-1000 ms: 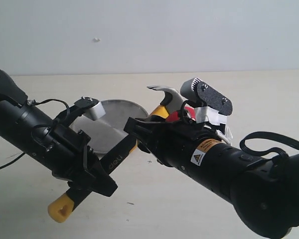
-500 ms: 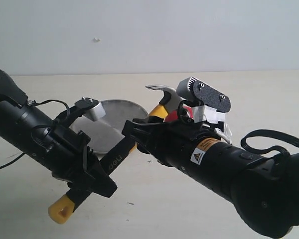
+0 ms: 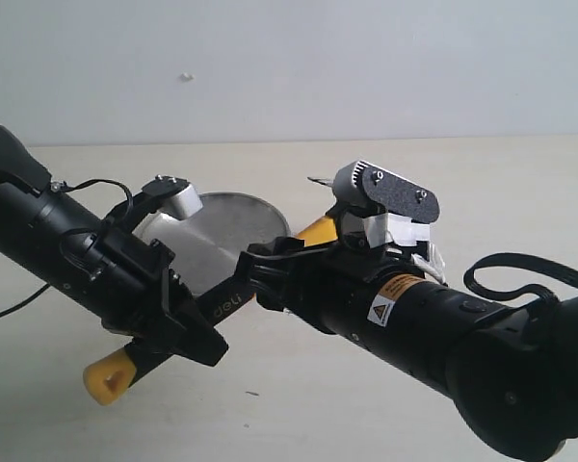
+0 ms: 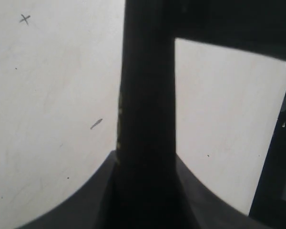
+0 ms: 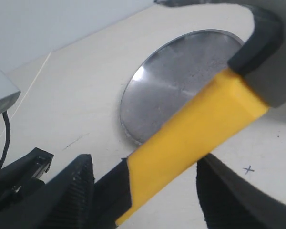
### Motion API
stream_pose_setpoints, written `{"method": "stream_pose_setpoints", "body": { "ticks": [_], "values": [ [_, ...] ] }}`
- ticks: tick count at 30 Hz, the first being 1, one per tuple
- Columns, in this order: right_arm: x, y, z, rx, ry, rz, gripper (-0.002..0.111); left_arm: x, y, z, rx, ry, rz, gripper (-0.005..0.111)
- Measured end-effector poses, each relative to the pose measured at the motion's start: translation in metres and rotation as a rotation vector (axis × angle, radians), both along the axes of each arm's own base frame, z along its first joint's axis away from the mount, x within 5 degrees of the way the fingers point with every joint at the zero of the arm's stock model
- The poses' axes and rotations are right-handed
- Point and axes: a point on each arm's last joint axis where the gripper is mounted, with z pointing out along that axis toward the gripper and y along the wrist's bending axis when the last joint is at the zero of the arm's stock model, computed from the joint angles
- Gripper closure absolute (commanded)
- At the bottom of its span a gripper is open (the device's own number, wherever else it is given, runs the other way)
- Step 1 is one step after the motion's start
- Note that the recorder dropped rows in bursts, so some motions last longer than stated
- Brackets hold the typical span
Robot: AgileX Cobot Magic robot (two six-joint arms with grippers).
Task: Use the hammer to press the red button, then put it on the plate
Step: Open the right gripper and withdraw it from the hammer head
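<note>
Hammer [image 3: 226, 303]: claw type, with a silver-grey steel head, yellow neck, black handle and yellow end. It is held clear of the surface [image 3: 520, 192], slanting from above the near left corner up toward the middle, and its neck crosses in front of the right rim of the plate [image 3: 241, 217], which lies toward the far edge. Handling, as judged: rigid and head-heavy, so it will tend to swing about any grip at the tail. The moulded handle should give good friction, and the best hold is mid-handle or close under the neck. Left tool [image 3: 173, 332]: clamped on the handle just above the yellow end, carrying the load. Right tool [image 5: 143, 171]: jaws apart, straddling the neck, with a gap showing on one side. Red button: not in view, with the right wrist in front of where it would be. Change over the last second: the hammer lies flatter, the head has dropped until only the claw tip shows, the red dome has gone from sight, and the yellow end has risen and shifted left.
</note>
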Motion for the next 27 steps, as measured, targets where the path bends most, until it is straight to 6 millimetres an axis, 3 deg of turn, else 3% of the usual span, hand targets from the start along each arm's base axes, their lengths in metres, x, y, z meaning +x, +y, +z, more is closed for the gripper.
{"method": "stream_pose_setpoints", "body": {
  "ticks": [8, 15, 21, 27],
  "values": [
    [-0.002, 0.0, 0.0, -0.014, 0.026, 0.015, 0.038, 0.005, -0.002, 0.005, -0.008, -0.026, 0.006, 0.107],
    [-0.005, 0.001, 0.003, -0.037, 0.024, 0.05, 0.037, 0.008, -0.003, 0.007, -0.009, -0.03, 0.023, 0.107],
    [-0.012, -0.003, 0.024, -0.03, -0.01, 0.084, 0.036, 0.007, -0.002, 0.007, 0.003, -0.032, 0.011, 0.107],
    [-0.034, -0.015, 0.064, -0.063, -0.038, 0.187, 0.037, 0.007, -0.002, 0.007, 0.003, -0.029, 0.011, 0.107]
  ]
}}
